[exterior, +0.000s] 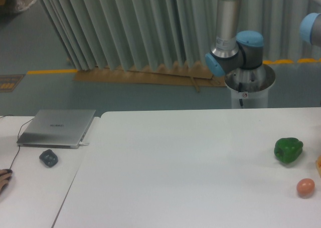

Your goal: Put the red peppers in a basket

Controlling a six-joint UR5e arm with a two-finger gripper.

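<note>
The red peppers are out of view, and so is the basket. My gripper is out of view too. Of the arm I see only the base (249, 80) behind the table, the shoulder joint (235, 55), an upright silver link (226, 17) and a blue joint (312, 30) at the right edge.
A green bell pepper (288, 150) sits on the white table (185, 163) at the right, with a small orange-pink fruit (305, 187) in front of it. A closed laptop (57, 128) and a dark mouse (48, 158) lie on the left table. Fingertips (4, 178) show at the left edge.
</note>
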